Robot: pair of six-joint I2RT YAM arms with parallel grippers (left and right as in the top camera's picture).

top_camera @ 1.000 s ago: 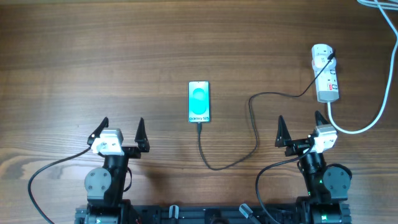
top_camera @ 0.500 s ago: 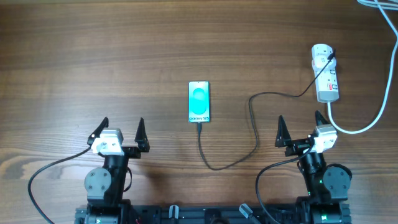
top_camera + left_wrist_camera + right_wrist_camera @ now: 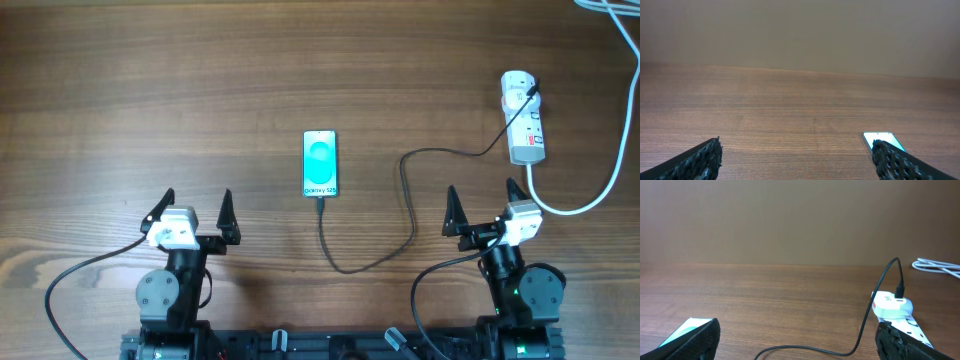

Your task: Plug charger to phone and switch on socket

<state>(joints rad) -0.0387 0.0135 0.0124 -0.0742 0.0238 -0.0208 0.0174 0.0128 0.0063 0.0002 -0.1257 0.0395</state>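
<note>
The phone [image 3: 320,163] with a turquoise screen lies flat at the table's middle; its corner shows in the left wrist view [image 3: 880,138] and in the right wrist view [image 3: 682,329]. The thin black charger cable [image 3: 408,200] runs from the phone's near end, where its tip sits, in a loop to a white charger plug in the white socket strip [image 3: 523,118] at the far right, also in the right wrist view [image 3: 892,305]. My left gripper [image 3: 196,210] is open and empty, near-left of the phone. My right gripper [image 3: 483,208] is open and empty, near the socket strip.
A thick white cable [image 3: 600,190] runs from the socket strip's near end round to a coil at the table's far right, and shows far right in the right wrist view [image 3: 940,267]. The wooden table [image 3: 150,90] stretches bare to the left and back.
</note>
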